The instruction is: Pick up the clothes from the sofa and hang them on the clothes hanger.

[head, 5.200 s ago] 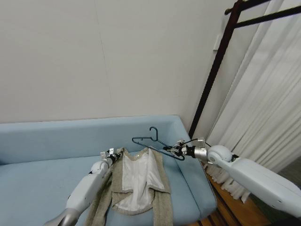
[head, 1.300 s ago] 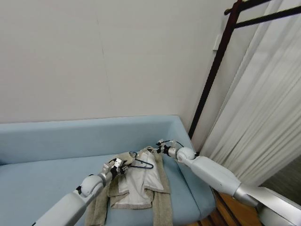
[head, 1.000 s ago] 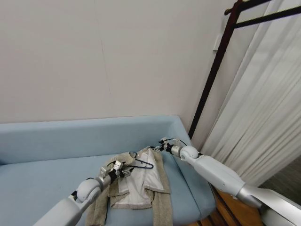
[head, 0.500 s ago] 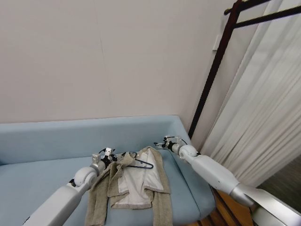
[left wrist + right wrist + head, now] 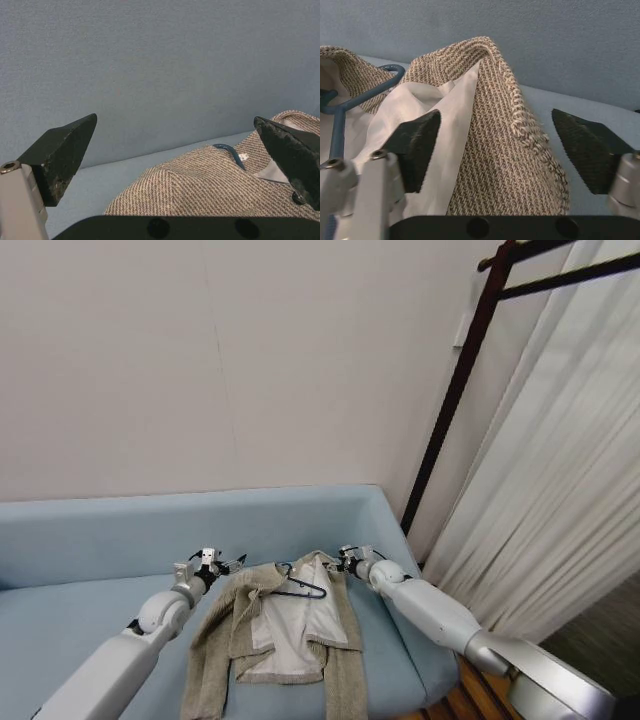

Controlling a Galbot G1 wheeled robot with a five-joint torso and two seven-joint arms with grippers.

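Right, the sofa point(image 5: 100, 530) has the knitted cardigan point(image 5: 290, 630) lying open and flat on its seat toward the right end, close to the dark clothes rack point(image 5: 455, 390) where I judge it must end up. A blue hanger point(image 5: 300, 588) sits inside the collar, hook toward the backrest. Both tools are spread wide and grip nothing: the left tool point(image 5: 208, 558) is just beside one shoulder, and the right tool point(image 5: 350, 558) has the other shoulder's edge between its fingers, placed, I'd say, to settle the cloth over the hanger.

Sofa point(image 5: 100, 530): one.
Jacket point(image 5: 222, 640): one, lying on the sofa.
Hanger point(image 5: 303, 590): one, on the sofa, atop the jacket.
Clothes rack point(image 5: 455, 390): one, beside the sofa.
Claws: two over the sofa, left claw point(image 5: 208, 558) and right claw point(image 5: 350, 558).
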